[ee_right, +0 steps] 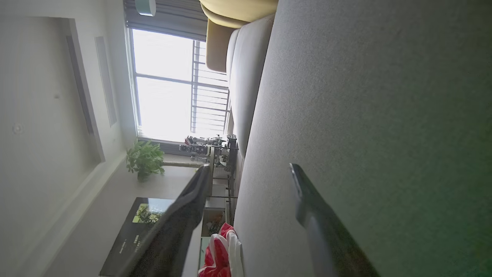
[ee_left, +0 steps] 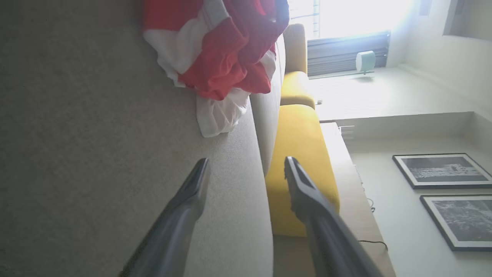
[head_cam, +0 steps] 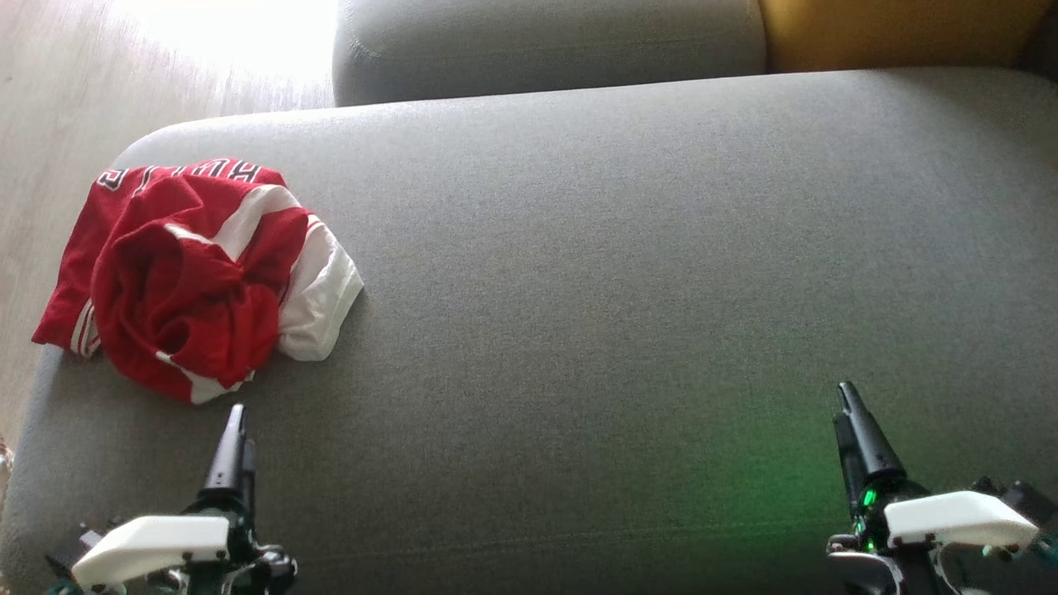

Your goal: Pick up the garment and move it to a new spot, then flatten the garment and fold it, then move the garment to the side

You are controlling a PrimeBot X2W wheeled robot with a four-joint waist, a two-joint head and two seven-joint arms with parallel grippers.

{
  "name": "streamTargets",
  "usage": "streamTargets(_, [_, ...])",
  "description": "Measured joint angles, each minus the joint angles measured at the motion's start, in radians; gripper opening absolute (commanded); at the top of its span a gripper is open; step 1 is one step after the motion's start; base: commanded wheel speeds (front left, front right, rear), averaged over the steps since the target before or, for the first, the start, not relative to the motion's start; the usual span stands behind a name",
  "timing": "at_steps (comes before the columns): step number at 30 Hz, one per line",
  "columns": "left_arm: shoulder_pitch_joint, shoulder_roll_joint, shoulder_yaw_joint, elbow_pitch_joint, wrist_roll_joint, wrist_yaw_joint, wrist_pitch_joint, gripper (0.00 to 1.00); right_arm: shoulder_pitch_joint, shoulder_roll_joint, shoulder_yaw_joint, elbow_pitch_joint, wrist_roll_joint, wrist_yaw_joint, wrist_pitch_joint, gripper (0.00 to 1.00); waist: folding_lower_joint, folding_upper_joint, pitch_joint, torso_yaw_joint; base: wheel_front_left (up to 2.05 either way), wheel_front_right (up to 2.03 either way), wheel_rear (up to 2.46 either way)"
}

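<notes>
A crumpled red and white garment (head_cam: 198, 277) with dark lettering lies at the left end of the grey sofa seat (head_cam: 628, 289), one edge hanging over the side. My left gripper (head_cam: 235, 438) hovers just in front of it, a short gap away. The left wrist view shows its two fingers spread apart and empty (ee_left: 246, 165), with the garment (ee_left: 219, 57) ahead of them. My right gripper (head_cam: 851, 421) is far off at the lower right above bare cushion. Its fingers also stand apart and empty (ee_right: 250, 171), and the garment (ee_right: 221, 254) shows small between them.
A grey back cushion (head_cam: 545, 41) and a mustard cushion (head_cam: 893, 33) line the far edge of the seat. Pale wood floor (head_cam: 58, 107) lies past the sofa's left end. Framed pictures (ee_left: 442, 171) hang on the wall.
</notes>
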Motion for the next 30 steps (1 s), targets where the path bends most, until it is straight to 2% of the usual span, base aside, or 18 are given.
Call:
streamTargets(5, [0.002,0.0,-0.008,-0.018,0.082,0.006,-0.017,1.0,0.0,0.0,0.006,0.0,-0.104,0.0,-0.014,1.0,0.0,0.0,-0.001,0.0,0.0,0.0,0.0])
streamTargets(13, [0.002,0.0,-0.037,-0.058,0.232,0.041,-0.039,1.0,0.0,0.0,0.029,-0.033,-0.273,0.0,-0.038,1.0,0.0,0.0,-0.002,-0.001,0.0,0.0,0.0])
streamTargets(30, [0.002,0.002,-0.1,-0.122,0.498,0.117,-0.087,1.0,-0.007,-0.001,0.103,-0.121,-0.536,0.0,-0.081,1.0,0.0,0.0,0.008,-0.003,0.0,0.0,0.0])
